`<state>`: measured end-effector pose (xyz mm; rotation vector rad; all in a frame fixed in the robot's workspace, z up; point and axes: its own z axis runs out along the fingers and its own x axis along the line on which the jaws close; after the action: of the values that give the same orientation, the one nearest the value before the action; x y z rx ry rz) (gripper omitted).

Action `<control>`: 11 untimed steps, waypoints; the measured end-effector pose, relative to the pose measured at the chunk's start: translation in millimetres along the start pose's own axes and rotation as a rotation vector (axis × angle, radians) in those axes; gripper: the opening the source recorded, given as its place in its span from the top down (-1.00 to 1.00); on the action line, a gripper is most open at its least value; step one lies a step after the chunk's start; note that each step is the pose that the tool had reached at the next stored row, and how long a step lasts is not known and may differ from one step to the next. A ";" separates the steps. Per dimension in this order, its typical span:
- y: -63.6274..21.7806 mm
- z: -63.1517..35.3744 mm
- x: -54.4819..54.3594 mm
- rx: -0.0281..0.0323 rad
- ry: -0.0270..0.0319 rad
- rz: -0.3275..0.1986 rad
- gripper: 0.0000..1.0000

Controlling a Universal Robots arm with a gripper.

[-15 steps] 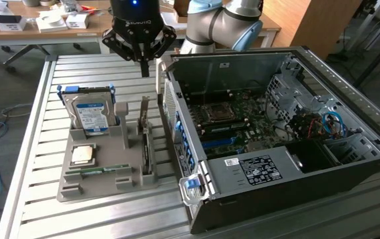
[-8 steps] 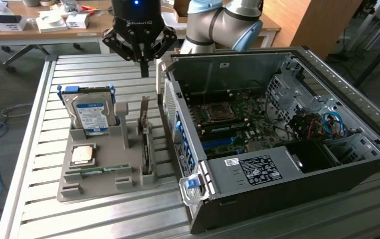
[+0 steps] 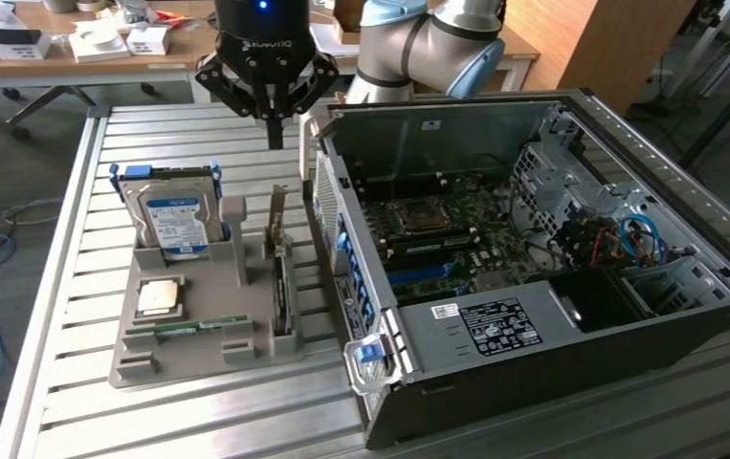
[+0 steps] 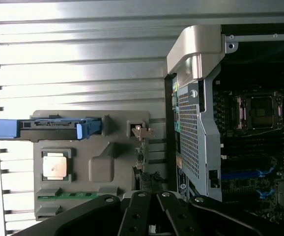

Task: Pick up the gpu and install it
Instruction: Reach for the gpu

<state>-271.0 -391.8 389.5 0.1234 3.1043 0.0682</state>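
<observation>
The gpu is a thin dark card standing on edge in a slot along the side of the grey holder tray nearest the case, with its silver bracket at the far end. My gripper hangs above the table behind the tray, higher than the card and apart from it. Its fingers are shut to a point with nothing between them. In the wrist view the gpu shows edge-on just ahead of the gripper.
The tray also holds a silver hard drive in a blue frame, a processor and a green memory stick. An open computer case lies at the exterior view's right, motherboard exposed. A cluttered desk stands behind.
</observation>
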 end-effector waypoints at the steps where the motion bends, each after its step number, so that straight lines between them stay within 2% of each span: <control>1: -0.2 0.1 -0.1 -0.0001 0.0000 0.000 0.79; 11: -7.2 -0.1 -0.4 -0.0002 -0.0001 0.000 0.79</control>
<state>-271.2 -399.0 389.3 0.1232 3.1042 0.0685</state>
